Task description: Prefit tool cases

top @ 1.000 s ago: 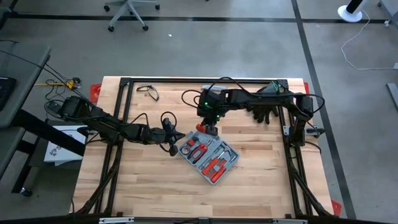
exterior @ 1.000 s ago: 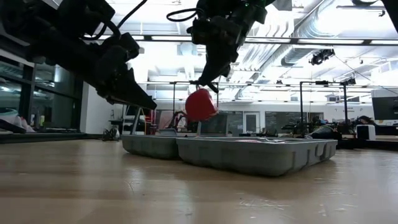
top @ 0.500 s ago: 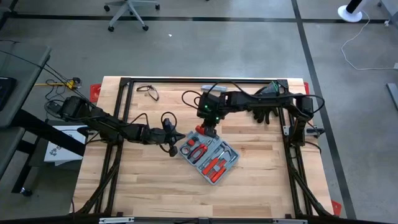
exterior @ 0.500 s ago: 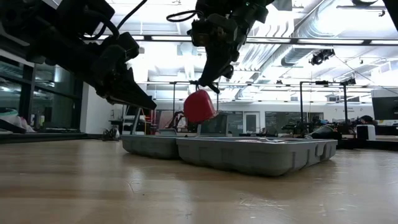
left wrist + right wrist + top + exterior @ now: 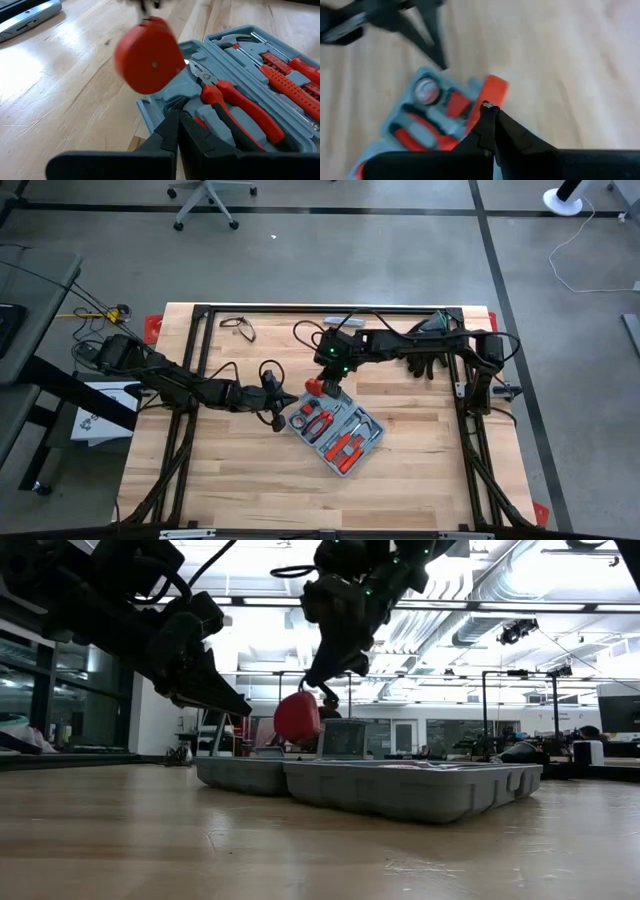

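The blue-grey tool case (image 5: 336, 429) lies open on the table with red-handled tools in its slots; it also shows in the left wrist view (image 5: 235, 75) and the low view (image 5: 400, 786). A red round tape measure (image 5: 314, 386) (image 5: 149, 56) hangs over the case's far left corner, below my right gripper (image 5: 333, 372) (image 5: 325, 688), which is shut on it. My left gripper (image 5: 287, 406) (image 5: 177, 125) is shut and hovers by the case's left corner, above the rim in the low view (image 5: 240, 708). My right gripper pinches a short strap at the top of the tape measure (image 5: 318, 695) between its fingertips (image 5: 487, 111), coming from above and pointing down. The red tape measure (image 5: 493, 92) hangs below the fingers, lifted clear of the case and table.
Black gloves (image 5: 424, 361) lie near the far right of the table and a pair of glasses (image 5: 238, 327) near the far left. A slim grey bar (image 5: 30, 14) lies on the wood beyond the case. Dark frame rails (image 5: 300, 310) border the table.
My right gripper has moved toward the table's left edge and slightly down, carrying the red tape measure from above the case's interior to its far left corner. The tape measure still hangs from the fingers. The case has stayed in place.
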`<state>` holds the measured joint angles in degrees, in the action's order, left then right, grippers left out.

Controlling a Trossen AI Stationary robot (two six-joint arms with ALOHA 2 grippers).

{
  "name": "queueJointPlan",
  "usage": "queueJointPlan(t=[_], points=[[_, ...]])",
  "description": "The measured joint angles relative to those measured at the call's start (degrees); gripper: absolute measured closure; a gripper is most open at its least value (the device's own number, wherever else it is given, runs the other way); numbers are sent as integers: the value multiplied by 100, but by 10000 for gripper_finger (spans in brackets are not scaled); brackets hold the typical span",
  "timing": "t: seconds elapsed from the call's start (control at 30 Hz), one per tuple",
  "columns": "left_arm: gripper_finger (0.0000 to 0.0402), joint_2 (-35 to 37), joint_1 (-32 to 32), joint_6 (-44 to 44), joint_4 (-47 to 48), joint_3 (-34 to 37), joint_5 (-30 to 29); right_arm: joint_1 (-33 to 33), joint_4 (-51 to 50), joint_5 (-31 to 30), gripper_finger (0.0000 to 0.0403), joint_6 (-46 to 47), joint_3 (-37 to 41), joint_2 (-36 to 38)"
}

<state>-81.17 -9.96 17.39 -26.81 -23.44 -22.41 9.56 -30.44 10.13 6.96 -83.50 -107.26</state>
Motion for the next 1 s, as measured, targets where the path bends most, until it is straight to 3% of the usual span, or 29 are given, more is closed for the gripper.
queueJointPlan(t=[0.17,0.43,1.0], points=[[401,0,0,8,0,0,47,89,-133,-340,403,172,0,0],[401,0,0,11,2,2,87,-40,-540,-298,403,374,0,-241],[401,0,0,41,3,4,121,15,-213,-254,403,501,2,-151]])
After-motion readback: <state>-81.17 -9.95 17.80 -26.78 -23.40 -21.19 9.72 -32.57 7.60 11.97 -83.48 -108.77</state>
